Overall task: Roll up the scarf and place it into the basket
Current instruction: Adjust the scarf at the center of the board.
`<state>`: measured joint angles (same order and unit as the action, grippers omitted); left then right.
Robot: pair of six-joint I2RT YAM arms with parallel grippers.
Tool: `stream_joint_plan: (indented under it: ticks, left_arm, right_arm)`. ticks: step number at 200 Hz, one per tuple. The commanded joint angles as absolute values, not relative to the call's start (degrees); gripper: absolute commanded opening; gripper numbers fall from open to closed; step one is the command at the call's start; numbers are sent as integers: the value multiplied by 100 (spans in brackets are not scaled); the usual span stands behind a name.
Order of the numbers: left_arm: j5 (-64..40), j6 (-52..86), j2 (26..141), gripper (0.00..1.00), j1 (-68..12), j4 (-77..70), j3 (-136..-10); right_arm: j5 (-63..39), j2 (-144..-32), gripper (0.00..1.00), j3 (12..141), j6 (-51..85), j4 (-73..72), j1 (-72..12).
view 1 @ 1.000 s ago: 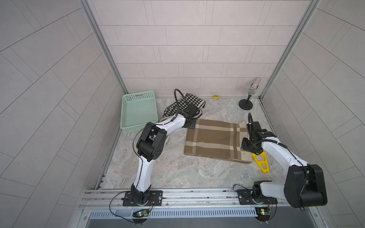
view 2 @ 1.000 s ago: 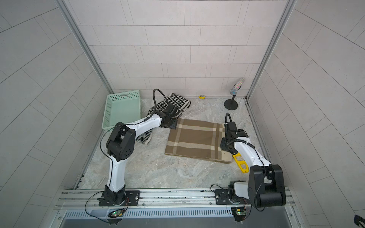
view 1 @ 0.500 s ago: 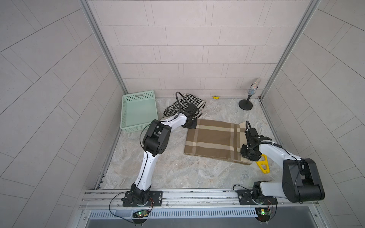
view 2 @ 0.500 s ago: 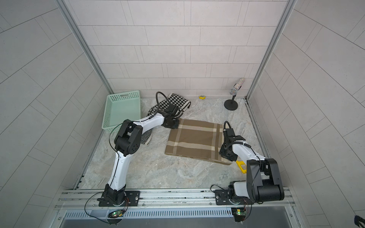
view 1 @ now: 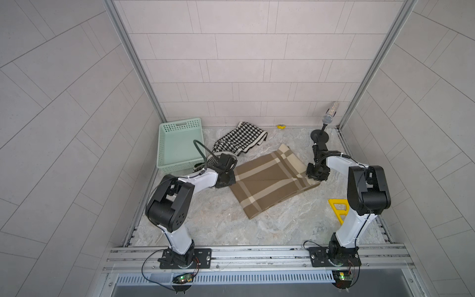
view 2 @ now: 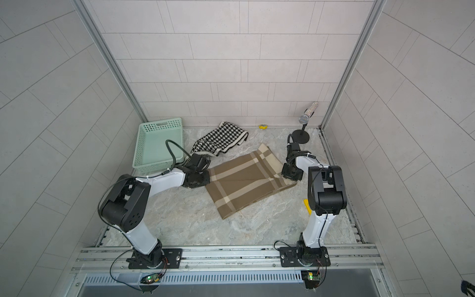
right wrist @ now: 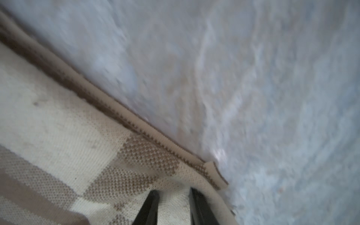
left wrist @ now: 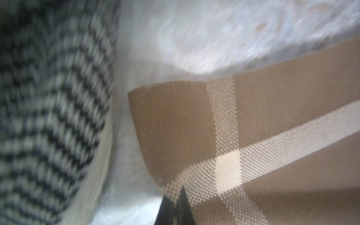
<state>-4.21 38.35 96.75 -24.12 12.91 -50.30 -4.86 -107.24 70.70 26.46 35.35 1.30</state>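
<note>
The scarf (view 1: 272,180) (view 2: 246,180) is a folded brown and cream plaid cloth lying flat and diagonal on the marble table. My left gripper (view 1: 227,180) (view 2: 203,178) is at its left corner. In the left wrist view the left gripper (left wrist: 176,206) is shut on the scarf (left wrist: 253,116) edge. My right gripper (view 1: 314,177) (view 2: 290,174) is at the right corner. In the right wrist view the right gripper (right wrist: 174,196) pinches the cream cloth of the scarf (right wrist: 58,126). The mint-green basket (view 1: 181,125) (view 2: 160,126) stands empty at the back left.
A black and white houndstooth cloth (view 1: 241,140) (view 2: 221,140) (left wrist: 48,116) lies behind the left gripper, beside the basket. A microphone on a stand (view 1: 326,120) stands at the back right. A yellow triangle ruler (view 1: 339,209) lies by the right arm. A small yellow piece (view 1: 281,126) lies by the back wall.
The left gripper has shut on the scarf's left corner and drawn it forward and left. The right gripper has moved its corner back. The scarf has turned from square-on to diagonal.
</note>
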Motion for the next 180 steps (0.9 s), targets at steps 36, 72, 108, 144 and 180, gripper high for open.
stream_joint_plan:
  ticks: [36,72,108,144,180]
  left_arm:
    - [-1252,5111,8904,48,-2474,-124,-3661]
    - [-1127,4710,8410,55,-2358,563,-3929]
    - [-1031,4287,8400,53,-2172,983,-4136]
    - [-1567,4011,8605,47,-1891,505,-4020]
    - [-1867,4122,8883,47,-1881,-28,-4009]
  right_arm:
    - [66,-11201,40,8323,1812,3982,10]
    - [924,-10117,48,7667,1663,4116,-572]
    - [1968,-8883,49,6706,1652,4446,-1845]
    - [2261,-7768,50,5824,2152,4701,-3841]
    - [1864,-7397,51,5359,2959,4464,-5499]
